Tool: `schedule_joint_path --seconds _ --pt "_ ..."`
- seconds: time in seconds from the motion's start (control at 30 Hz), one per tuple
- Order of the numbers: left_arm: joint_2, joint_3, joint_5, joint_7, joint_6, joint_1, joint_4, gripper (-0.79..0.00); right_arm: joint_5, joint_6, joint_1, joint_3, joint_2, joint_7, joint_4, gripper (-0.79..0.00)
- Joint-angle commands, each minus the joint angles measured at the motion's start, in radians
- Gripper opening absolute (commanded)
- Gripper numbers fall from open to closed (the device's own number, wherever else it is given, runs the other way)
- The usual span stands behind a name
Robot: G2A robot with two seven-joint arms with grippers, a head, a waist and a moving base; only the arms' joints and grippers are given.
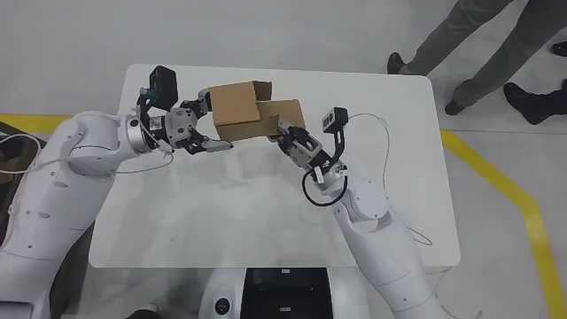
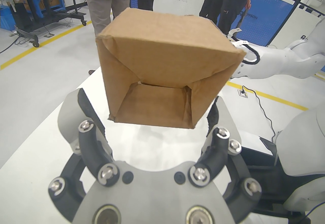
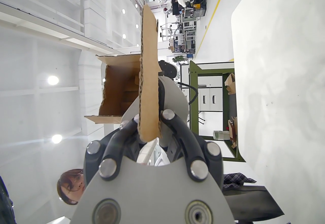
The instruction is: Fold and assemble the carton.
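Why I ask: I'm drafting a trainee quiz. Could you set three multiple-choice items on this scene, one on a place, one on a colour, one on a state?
1. Where is the carton?
A. On the floor.
B. Over the table, between the left tool and the right tool.
C. Lying flat at the table's near edge.

2. What colour is the table?
A. Green.
B. Black.
C. White.

3. What state is the right tool in?
A. Shut on a carton flap.
B. Open, clear of the carton.
C. Shut on a cable.

Answers:
1 B: the top view shows the carton between the two tools, over the table.
2 C: the top view shows the table's surface white.
3 A: the right wrist view shows the tool's fingers closed on the flap's edge.
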Motion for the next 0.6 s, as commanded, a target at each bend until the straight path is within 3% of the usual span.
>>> schedule_joint_path --seconds 0.0,0.57 --pt "0.0 0.004 -0.006 -0.002 0.0 -0.003 0.004 0.0 0.003 0.002 0.002 -0.001 0.001 0.003 0.002 -0.785" --pt "0.009 0.039 -0.023 -0.018 0.0 -0.037 0.015 0.0 0.031 0.021 0.035 -0.007 0.009 0.036 0.024 -0.785"
